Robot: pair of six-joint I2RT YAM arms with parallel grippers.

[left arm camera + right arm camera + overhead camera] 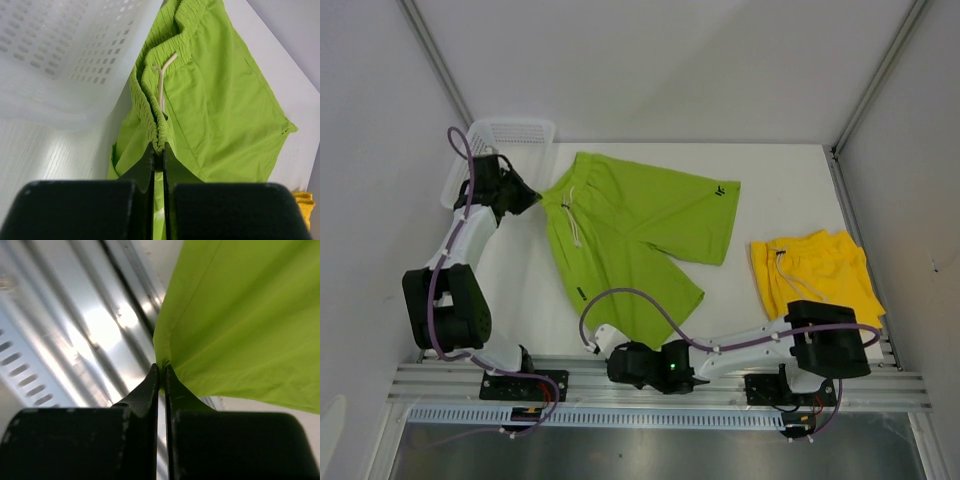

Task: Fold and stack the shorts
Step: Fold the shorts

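Observation:
The lime green shorts [630, 235] lie spread across the middle of the table, waistband to the far left, a white drawstring on it. My left gripper [535, 198] is shut on the waistband's left end [159, 142] beside the basket. My right gripper [603, 340] is shut on the hem corner of the near leg [162, 360], at the table's front edge over the metal rail. The yellow shorts [817, 275] lie folded at the right of the table, white drawstring showing; a corner of them shows in the left wrist view [304, 200].
A white plastic mesh basket [500, 140] stands at the far left corner, just behind my left gripper; it also fills the upper left of the left wrist view [60, 55]. An aluminium rail [660, 385] runs along the near edge. White walls close in the table.

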